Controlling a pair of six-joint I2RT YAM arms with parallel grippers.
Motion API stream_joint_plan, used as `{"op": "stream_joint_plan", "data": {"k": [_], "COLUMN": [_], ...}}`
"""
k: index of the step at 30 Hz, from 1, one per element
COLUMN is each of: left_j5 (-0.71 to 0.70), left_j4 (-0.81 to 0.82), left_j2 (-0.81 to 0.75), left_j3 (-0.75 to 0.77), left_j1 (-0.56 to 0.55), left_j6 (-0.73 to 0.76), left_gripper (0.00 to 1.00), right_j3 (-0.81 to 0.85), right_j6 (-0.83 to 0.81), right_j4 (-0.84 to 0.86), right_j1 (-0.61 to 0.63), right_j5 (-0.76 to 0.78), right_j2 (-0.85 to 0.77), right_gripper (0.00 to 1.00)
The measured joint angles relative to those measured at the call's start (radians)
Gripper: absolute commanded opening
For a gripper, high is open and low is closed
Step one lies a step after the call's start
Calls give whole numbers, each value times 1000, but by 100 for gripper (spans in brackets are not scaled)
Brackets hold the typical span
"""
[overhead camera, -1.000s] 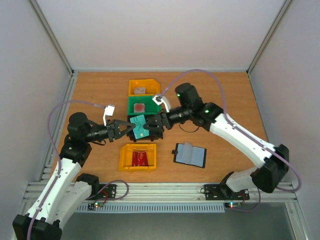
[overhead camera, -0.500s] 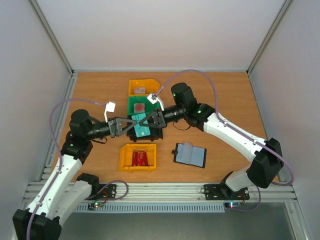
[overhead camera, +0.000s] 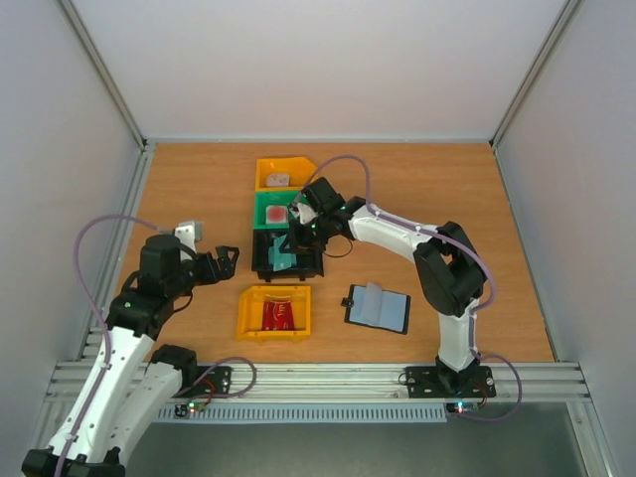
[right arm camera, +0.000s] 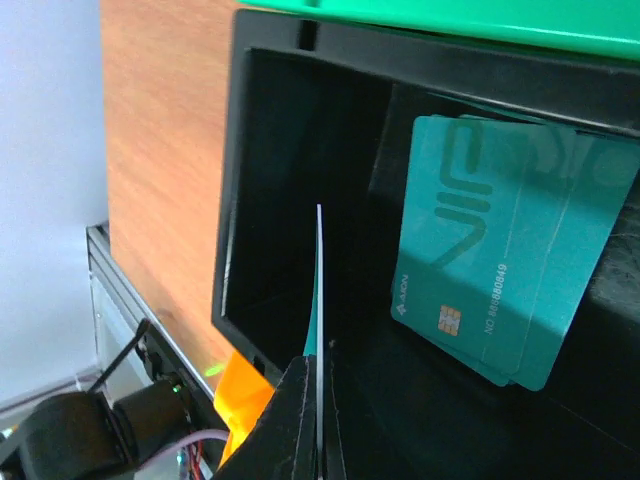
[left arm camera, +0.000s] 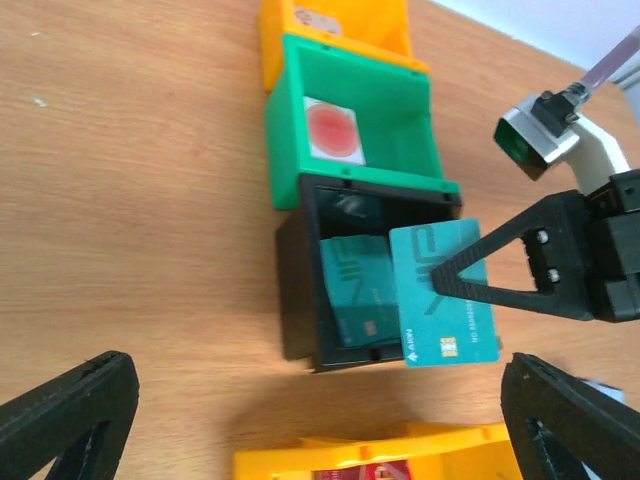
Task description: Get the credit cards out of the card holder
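The right gripper [left arm camera: 437, 288] pinches one teal credit card [left arm camera: 465, 325] over the black bin [left arm camera: 295, 290], where more teal cards lie. The left gripper [overhead camera: 224, 260] stands spread wide and empty, left of the bins. One red card [overhead camera: 280, 315] sits in the near yellow bin [overhead camera: 248, 310]. One card holder [overhead camera: 378, 307] lies open on the table [overhead camera: 447, 199], right of that bin.

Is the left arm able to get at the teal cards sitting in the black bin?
Probably not cleanly: the right end effector, shut on another teal card, hangs over the black bin, partly covering the teal cards inside. The left end effector is open.
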Motion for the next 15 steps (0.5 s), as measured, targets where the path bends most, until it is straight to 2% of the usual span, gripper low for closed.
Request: {"op": "stream_joint_plan", "data": {"k": [5,15], "left_j5": [-40,-32], "left_j4": [-13,-10], "left_j2": [-11,-35], "left_j3": [-48,-77], "left_j1": [0,2], "left_j6": [34,50], "left_gripper": [99,99], "right_j3": [3,14], "right_j6": [41,114], "right_j4": [17,121], "right_j1": [0,-4], "right_j5": [14,11], "right_j2": [32,153], "right_gripper": [1,1]}}
